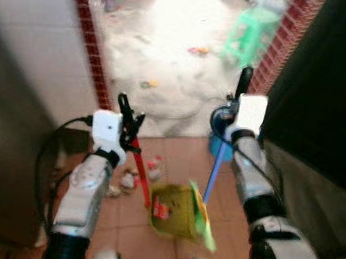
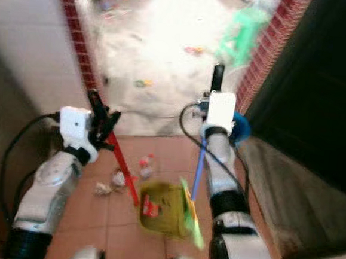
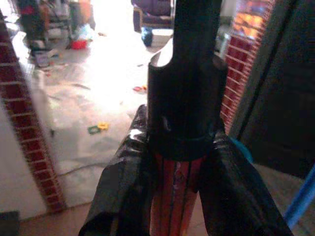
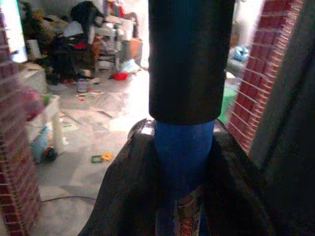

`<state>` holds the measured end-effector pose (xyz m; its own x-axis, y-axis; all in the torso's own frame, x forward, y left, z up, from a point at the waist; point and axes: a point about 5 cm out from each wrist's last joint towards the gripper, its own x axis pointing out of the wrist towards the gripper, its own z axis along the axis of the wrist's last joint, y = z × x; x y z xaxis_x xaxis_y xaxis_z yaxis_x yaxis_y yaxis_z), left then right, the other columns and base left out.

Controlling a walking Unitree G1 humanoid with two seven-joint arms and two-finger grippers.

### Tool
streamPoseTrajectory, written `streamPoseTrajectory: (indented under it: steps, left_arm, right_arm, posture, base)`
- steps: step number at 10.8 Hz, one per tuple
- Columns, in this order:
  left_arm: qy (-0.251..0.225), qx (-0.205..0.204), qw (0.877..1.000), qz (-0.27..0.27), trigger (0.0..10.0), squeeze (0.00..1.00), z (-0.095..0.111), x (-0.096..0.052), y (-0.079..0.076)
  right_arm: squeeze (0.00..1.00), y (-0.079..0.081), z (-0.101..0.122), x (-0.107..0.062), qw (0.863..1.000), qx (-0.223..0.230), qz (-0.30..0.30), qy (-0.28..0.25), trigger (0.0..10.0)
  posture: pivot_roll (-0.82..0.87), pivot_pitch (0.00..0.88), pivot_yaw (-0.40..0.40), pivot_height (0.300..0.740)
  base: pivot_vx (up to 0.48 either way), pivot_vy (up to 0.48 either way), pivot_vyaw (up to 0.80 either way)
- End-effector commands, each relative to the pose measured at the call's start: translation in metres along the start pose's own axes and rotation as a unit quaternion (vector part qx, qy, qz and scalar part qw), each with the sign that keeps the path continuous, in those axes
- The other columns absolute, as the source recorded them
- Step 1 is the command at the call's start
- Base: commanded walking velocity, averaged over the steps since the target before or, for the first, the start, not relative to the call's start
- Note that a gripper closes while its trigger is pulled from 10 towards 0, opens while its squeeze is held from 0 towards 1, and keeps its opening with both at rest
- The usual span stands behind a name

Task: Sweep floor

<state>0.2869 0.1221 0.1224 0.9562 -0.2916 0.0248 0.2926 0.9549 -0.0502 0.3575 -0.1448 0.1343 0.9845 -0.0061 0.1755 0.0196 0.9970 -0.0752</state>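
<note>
Where the terracotta tile floor lies nearest the robot, a yellow-green dustpan rests flat with a red-and-white scrap inside it. Just left of the dustpan, small pieces of litter lie scattered on the tiles. The left gripper is clamped on the dustpan's red handle; in the left wrist view both fingers press against the red shaft below its black cap. The right gripper is clamped on the broom's blue handle, which slants down to the broom head; its black grip stands above the fingers. Beyond, brick-edged door jambs frame a pale, brightly lit floor strewn with more debris and a green stool.
</note>
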Motion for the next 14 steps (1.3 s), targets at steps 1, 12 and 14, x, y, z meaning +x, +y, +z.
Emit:
streamPoseTrajectory:
  steps: [1, 12, 14]
  left_arm:
    - [-0.029, 0.000, 1.000, -0.002, 10.0, 0.00, 0.013, 0.003, 0.000]
    - [-0.109, 0.007, 0.985, 0.132, 10.0, 0.00, 0.057, 0.008, 0.042]
    - [-0.158, 0.007, 0.976, 0.152, 10.0, 0.00, 0.084, 0.011, 0.049]
  right_arm:
    - [0.00, 0.003, 0.012, 0.006, 1.000, 0.002, 0.004, -0.026, 10.0]
    - [0.00, 0.002, -0.003, -0.002, 1.000, -0.012, 0.008, 0.002, 10.0]
    - [0.00, -0.002, -0.004, -0.002, 1.000, -0.016, -0.001, 0.007, 10.0]
  posture:
    - [0.03, 0.000, -0.002, 0.740]
    - [0.02, 0.000, -0.004, 0.740]
    - [0.02, 0.000, -0.003, 0.740]
  base:
    - [0.000, -0.307, 0.00]
    - [0.045, -0.028, 0.00]
    - [0.000, 0.000, 0.00]
